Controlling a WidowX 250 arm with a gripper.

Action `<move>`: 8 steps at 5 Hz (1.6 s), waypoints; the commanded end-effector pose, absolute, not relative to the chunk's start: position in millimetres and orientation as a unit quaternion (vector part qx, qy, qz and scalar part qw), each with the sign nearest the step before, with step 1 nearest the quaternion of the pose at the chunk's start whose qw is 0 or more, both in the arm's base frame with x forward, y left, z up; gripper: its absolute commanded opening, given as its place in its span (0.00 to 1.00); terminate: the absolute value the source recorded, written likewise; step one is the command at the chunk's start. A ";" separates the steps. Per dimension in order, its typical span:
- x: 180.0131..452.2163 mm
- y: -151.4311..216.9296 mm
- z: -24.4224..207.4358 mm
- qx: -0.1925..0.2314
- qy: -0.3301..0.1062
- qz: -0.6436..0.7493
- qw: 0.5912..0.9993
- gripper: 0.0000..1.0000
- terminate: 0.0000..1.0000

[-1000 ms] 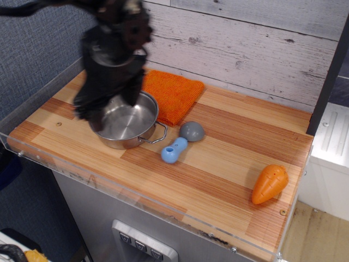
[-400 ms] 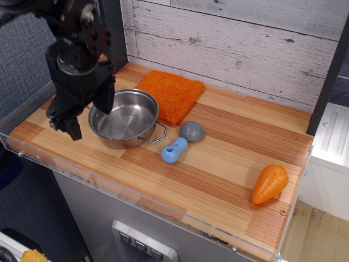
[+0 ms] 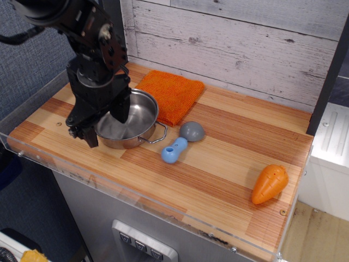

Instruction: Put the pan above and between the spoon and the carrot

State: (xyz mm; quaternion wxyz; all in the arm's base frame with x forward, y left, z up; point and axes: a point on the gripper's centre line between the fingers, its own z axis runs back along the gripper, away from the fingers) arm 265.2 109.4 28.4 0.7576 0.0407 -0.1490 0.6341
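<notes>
The black gripper (image 3: pixel 103 124) is wide open over the left edge of the pan (image 3: pixel 131 118), one finger inside and one outside, holding nothing. The shiny pan sits on the wooden table (image 3: pixel 229 158), touching the orange cloth (image 3: pixel 172 94). The blue spoon (image 3: pixel 181 140) lies just right of it, the carrot (image 3: pixel 269 184) far right.

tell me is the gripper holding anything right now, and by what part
Nothing is held yet. The gripper is open, its fingers astride the left rim of the pan.
</notes>
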 end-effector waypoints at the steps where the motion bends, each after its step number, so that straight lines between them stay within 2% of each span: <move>1: 274.3 111.6 20.7 0.053 -0.166 0.629 0.757 0.00 0.00; 3: 269.8 109.7 26.8 0.062 -0.177 0.625 0.758 0.00 0.00; 6: 264.8 117.7 64.6 0.047 -0.204 0.633 0.745 0.00 0.00; 8: 278.1 81.8 85.7 0.022 -0.221 0.601 0.767 0.00 0.00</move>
